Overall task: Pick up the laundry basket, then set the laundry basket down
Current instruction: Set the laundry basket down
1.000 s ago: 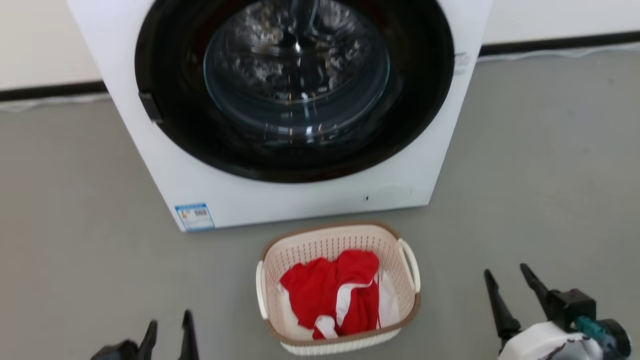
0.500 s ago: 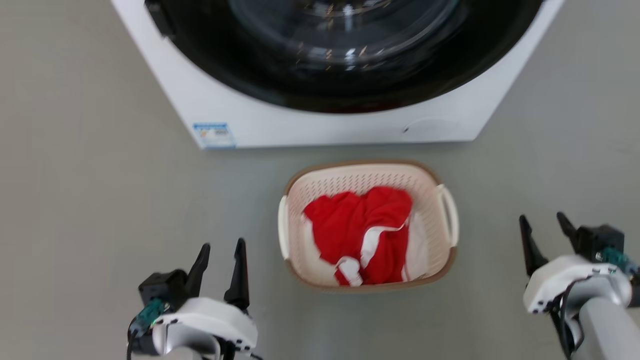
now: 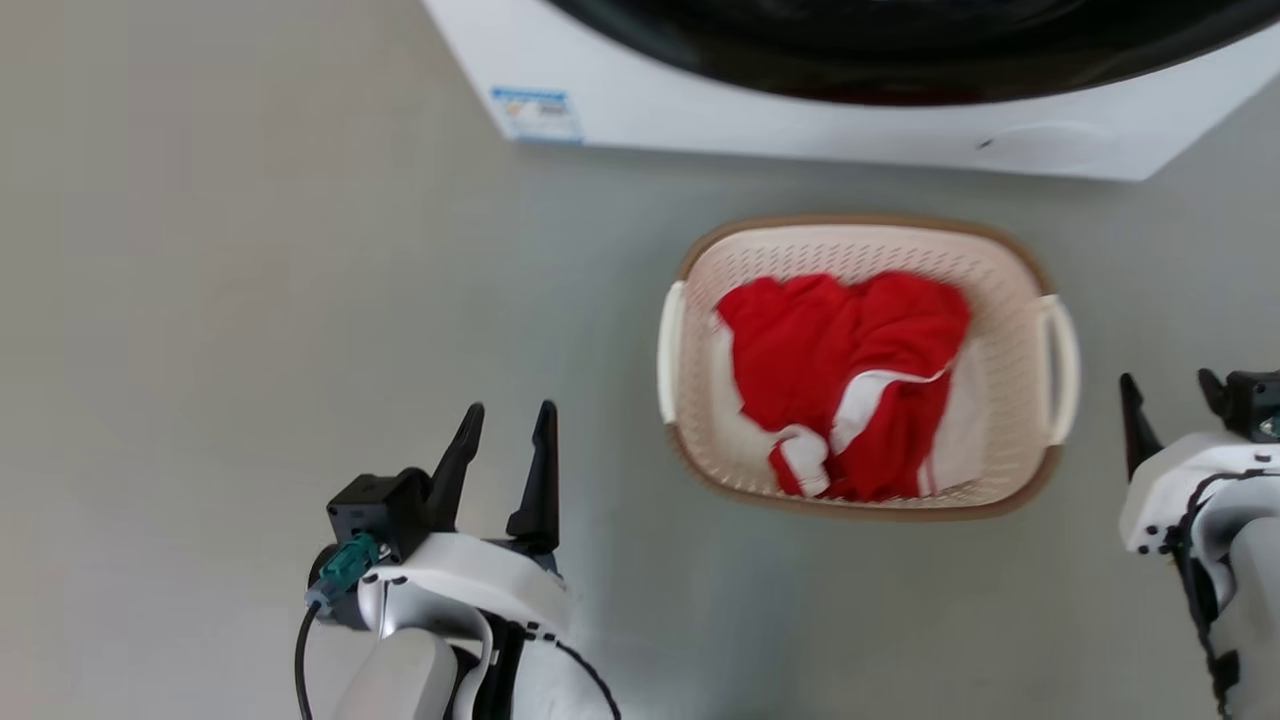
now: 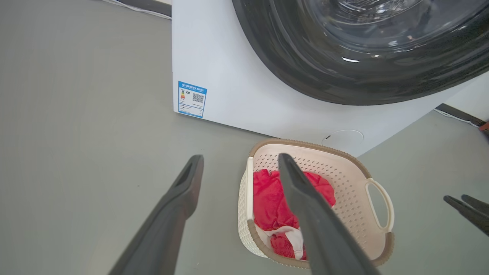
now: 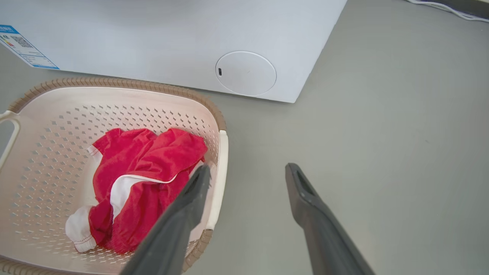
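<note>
The laundry basket (image 3: 1010, 300) sits on the grey floor just in front of the washing machine, cream with a brown rim and white side handles; a red and white garment (image 3: 850, 370) lies in it. The basket (image 4: 344, 172) also appears past my left fingers, and as the basket (image 5: 57, 152) beside my right fingers. My left gripper (image 3: 508, 412) hangs open to the basket's left, well apart from it. Open too, my right gripper (image 3: 1170, 385) is close off the basket's right handle (image 3: 1060, 370). Nothing is between either pair of fingers.
The white washing machine (image 3: 800, 110) with its dark round door stands right behind the basket. A blue label (image 3: 535, 112) marks its lower left corner. Bare grey floor (image 3: 200, 300) spreads to the left and in front.
The head camera has tilted down and swung left, so the machine and basket shifted up and right in the picture. Both grippers have come further into the picture beside the basket, still open.
</note>
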Robot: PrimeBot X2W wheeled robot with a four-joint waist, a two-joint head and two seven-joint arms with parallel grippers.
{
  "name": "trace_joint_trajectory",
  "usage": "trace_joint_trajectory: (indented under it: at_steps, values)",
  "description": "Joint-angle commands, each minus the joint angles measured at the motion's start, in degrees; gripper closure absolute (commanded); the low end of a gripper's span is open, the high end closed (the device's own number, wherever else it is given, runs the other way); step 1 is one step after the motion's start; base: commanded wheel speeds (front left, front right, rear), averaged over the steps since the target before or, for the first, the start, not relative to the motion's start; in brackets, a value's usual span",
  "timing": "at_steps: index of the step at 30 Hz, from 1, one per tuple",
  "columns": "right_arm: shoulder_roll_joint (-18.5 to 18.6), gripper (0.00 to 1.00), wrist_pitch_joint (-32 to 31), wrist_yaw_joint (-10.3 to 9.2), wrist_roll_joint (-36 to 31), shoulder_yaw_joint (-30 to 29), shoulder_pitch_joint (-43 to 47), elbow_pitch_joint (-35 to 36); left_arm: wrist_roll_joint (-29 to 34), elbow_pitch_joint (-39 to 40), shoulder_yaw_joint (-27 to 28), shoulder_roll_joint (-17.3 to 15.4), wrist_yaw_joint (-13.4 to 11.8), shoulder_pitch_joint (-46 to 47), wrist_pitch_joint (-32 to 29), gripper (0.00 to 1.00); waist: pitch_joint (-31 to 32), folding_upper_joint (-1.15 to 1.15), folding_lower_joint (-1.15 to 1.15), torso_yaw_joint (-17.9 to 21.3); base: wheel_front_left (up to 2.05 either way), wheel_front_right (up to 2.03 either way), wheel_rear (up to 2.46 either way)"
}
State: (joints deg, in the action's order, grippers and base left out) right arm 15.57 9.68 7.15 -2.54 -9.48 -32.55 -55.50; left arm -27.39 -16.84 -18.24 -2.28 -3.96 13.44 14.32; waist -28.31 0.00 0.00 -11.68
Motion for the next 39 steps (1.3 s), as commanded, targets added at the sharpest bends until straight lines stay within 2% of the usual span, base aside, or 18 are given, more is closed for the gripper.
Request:
trace_joint_trajectory:
  at_steps: [1, 7, 15, 37, 39]
  values:
    - [0.68, 0.00, 1.11, 0.34, -0.42, 0.61, -0.49, -0.01, -0.13, 1.85, 1.33, -0.65, -0.05, 1.03, 0.65, 0.00, -3.00, 0.00, 0.00, -2.80, 0.00, 0.00, 0.00]
    - [2.91, 0.00, 1.88, 0.34, -1.87, -1.36, -3.09, -3.56, -1.52, 5.56, -0.79, -0.62, -1.30, 1.22, 0.66, 0.00, -7.43, 0.00, 0.00, -5.89, 0.00, 0.00, 0.00]
    - [4.52, 0.00, 2.37, 0.34, -3.65, -2.91, -6.07, -6.98, -2.49, 8.43, -2.05, -0.61, -2.61, 0.46, 0.67, 0.00, -11.54, 0.00, 0.00, -7.60, 0.00, 0.00, 0.00]
    - [4.39, 0.00, 1.48, 0.34, -4.68, -3.14, -11.14, -13.85, -3.25, 11.05, -3.40, -0.60, -3.60, 1.76, 0.67, 0.00, -15.60, 0.00, 0.00, -7.58, 0.00, 0.00, 0.00]
    - [4.00, 0.60, 1.21, 0.34, -4.52, -3.00, -11.38, -14.36, -3.32, 11.17, -3.57, -0.60, -3.66, 1.84, 0.67, 0.00, -15.67, 0.00, 0.00, -7.61, 0.00, 0.00, 0.00]
